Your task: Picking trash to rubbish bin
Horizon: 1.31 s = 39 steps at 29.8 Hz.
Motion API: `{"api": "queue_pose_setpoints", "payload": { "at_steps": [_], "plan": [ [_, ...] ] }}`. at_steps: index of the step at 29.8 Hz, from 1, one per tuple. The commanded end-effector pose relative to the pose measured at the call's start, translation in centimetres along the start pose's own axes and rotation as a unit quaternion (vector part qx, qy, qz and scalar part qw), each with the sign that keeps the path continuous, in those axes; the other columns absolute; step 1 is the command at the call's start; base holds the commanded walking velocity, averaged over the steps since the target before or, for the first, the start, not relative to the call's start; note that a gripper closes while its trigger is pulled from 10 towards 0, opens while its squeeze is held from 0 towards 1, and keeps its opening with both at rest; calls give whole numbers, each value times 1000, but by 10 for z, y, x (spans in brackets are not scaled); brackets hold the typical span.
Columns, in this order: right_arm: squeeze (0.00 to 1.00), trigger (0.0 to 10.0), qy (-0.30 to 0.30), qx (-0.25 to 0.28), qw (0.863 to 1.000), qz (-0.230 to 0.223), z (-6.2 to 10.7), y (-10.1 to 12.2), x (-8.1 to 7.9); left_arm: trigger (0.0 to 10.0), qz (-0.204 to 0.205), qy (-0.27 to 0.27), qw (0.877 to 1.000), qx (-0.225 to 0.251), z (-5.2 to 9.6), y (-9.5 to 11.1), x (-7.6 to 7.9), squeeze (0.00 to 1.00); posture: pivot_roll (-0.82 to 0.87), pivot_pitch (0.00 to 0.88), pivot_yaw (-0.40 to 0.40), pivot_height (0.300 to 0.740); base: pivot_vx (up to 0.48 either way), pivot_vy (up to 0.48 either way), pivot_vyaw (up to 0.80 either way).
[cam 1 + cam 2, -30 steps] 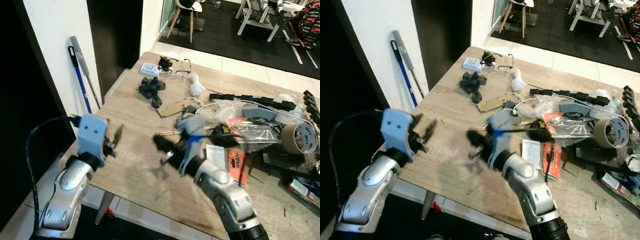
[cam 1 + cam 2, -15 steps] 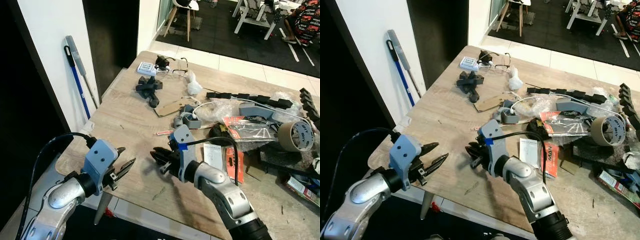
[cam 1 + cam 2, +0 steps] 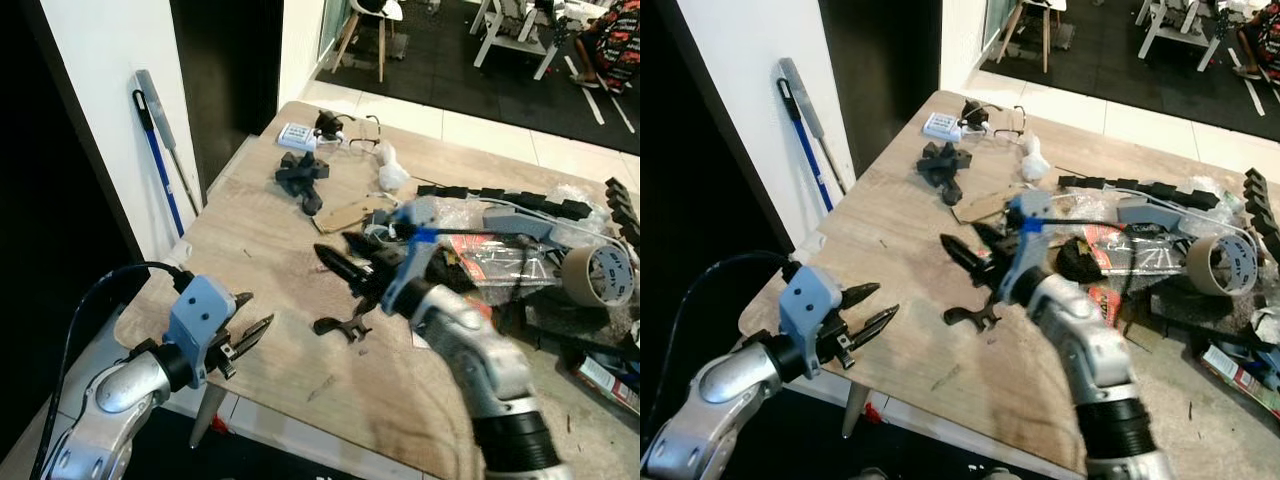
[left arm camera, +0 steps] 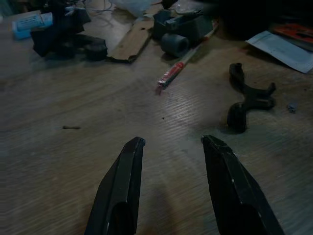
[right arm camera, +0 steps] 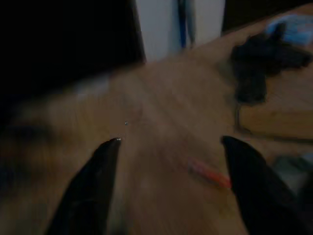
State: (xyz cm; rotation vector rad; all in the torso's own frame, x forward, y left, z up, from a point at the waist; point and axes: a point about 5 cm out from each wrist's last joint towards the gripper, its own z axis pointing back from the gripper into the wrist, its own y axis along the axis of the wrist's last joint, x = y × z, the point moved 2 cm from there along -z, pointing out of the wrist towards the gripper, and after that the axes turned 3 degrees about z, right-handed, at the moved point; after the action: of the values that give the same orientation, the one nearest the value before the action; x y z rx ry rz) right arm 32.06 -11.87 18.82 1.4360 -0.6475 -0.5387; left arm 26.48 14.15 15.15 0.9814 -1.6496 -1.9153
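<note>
Wooden table fills frame centre; black curved part mid-frame, black bracket pile upper centre, cardboard piece beside it, tape roll right edge, red-white packet centre-right.

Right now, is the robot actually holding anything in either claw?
No. The left gripper and the right gripper are both open and empty; the black bracket lies loose on the wooden table.

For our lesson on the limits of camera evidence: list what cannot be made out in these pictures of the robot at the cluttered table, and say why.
1. Right claw: motion blur smears the arm in the eye views.
2. Tabletop and red stick in the right wrist view: dark and blurred.
3. Print on the small white box: too small to read.
4. Tape roll: crowded against the left eye view's right edge.
5. Rubbish bin: its whereabouts cannot be told.
</note>
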Motion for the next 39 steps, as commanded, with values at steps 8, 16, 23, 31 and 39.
{"api": "queue_pose_setpoints", "payload": {
  "at_steps": [8, 16, 23, 31, 39],
  "plan": [
    [1000, 10000, 143, -134, 977, 88, 34, -24, -9, 10000, 6, -17, 1000, 6, -8, 1, 7, 0, -50, 174, -61, 740, 0, 0, 0],
    [1000, 10000, 148, -132, 974, 112, 28, -25, -4, 10000, 8, -22, 1000, 11, -11, 4, 9, 0, -49, 178, -60, 740, 0, 0, 0],
    [1000, 10000, 160, -174, 957, 171, 29, -39, 5, 10000, 5, -21, 1000, 7, -11, 1, 9, 0, -49, 178, -60, 740, 0, 0, 0],
    [0, 10000, 167, -191, 953, 166, 27, -50, 11, 10000, 4, -23, 1000, 8, -13, 2, 9, 0, -49, 178, -60, 740, 0, 0, 0],
    [0, 10000, 177, -196, 957, 120, 23, -64, 14, 10000, 4, -25, 1000, 7, -13, 2, 10, 0, -46, 171, -64, 740, 0, 0, 0]
  ]
}}
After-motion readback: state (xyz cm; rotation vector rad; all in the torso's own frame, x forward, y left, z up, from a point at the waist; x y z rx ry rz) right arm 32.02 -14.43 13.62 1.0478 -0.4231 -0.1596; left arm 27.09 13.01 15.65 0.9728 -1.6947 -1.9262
